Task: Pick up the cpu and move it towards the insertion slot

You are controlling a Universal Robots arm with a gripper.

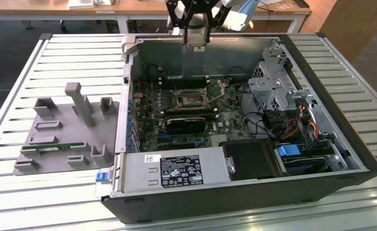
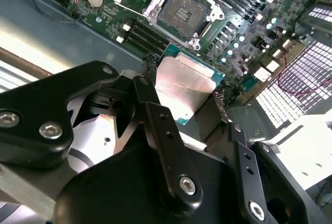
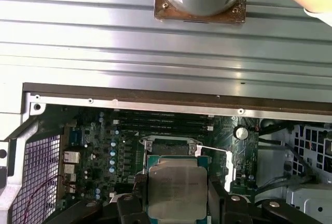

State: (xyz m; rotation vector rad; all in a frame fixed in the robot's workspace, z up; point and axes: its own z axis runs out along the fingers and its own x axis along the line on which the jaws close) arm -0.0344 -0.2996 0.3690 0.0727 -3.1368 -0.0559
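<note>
Silvery metal is showing between the fingers: your claw [image 2: 184,97] is gripping the cpu [image 3: 177,187] above the motherboard, carrying it. The insertion slot [image 2: 180,12] is lying open nearby, so lining up squarely is what matters.

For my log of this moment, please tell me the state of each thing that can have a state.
gripper: shut on the cpu, above the open computer case.
cpu: held between the fingers, off the board, metal top showing.
insertion slot: frame open, dark centre bare, no chip in it.
computer case: lying on its side, side panel off.
</note>
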